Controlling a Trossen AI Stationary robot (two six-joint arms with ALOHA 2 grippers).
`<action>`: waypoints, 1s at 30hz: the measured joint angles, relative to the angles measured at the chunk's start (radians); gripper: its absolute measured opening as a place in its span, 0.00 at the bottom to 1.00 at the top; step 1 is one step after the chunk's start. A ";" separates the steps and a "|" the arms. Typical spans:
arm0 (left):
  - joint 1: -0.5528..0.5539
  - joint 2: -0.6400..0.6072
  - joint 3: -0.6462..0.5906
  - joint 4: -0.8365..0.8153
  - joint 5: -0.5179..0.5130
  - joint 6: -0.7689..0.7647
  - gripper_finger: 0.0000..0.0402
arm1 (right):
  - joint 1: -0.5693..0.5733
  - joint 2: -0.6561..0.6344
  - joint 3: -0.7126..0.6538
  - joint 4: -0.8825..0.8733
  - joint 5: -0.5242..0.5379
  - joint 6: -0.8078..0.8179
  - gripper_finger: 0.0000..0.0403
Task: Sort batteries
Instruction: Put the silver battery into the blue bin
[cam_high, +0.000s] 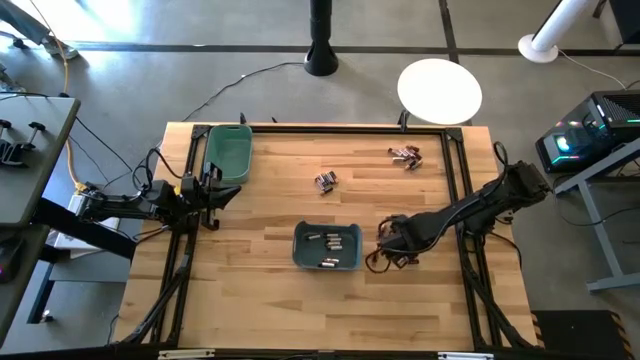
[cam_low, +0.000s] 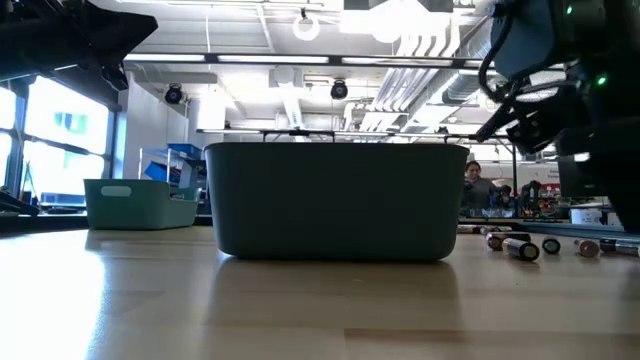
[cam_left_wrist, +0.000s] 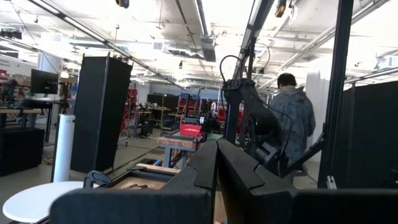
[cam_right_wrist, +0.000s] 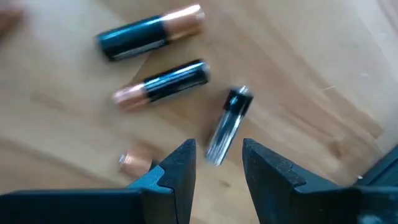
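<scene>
From above, the right gripper (cam_high: 392, 243) sits at the three o'clock side of the dark bin (cam_high: 327, 246), which holds several batteries (cam_high: 330, 240), with more clusters toward twelve and one o'clock. Only the right wrist view shows its jaws apart over loose cells (cam_right_wrist: 227, 126), empty. The left gripper (cam_high: 213, 192), fingers (cam_left_wrist: 214, 168) together, waits beside the green bin (cam_high: 228, 153).
</scene>
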 joint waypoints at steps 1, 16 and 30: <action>0.000 0.000 0.000 0.000 0.000 0.000 0.01 | -0.006 0.000 -0.007 0.000 0.006 0.016 0.31; 0.000 0.000 0.000 -0.007 0.000 0.001 0.01 | -0.080 -0.010 -0.117 0.129 -0.032 -0.052 0.15; 0.000 0.000 0.000 -0.006 -0.007 0.001 0.01 | -0.010 -0.077 0.298 0.040 0.692 -0.188 0.04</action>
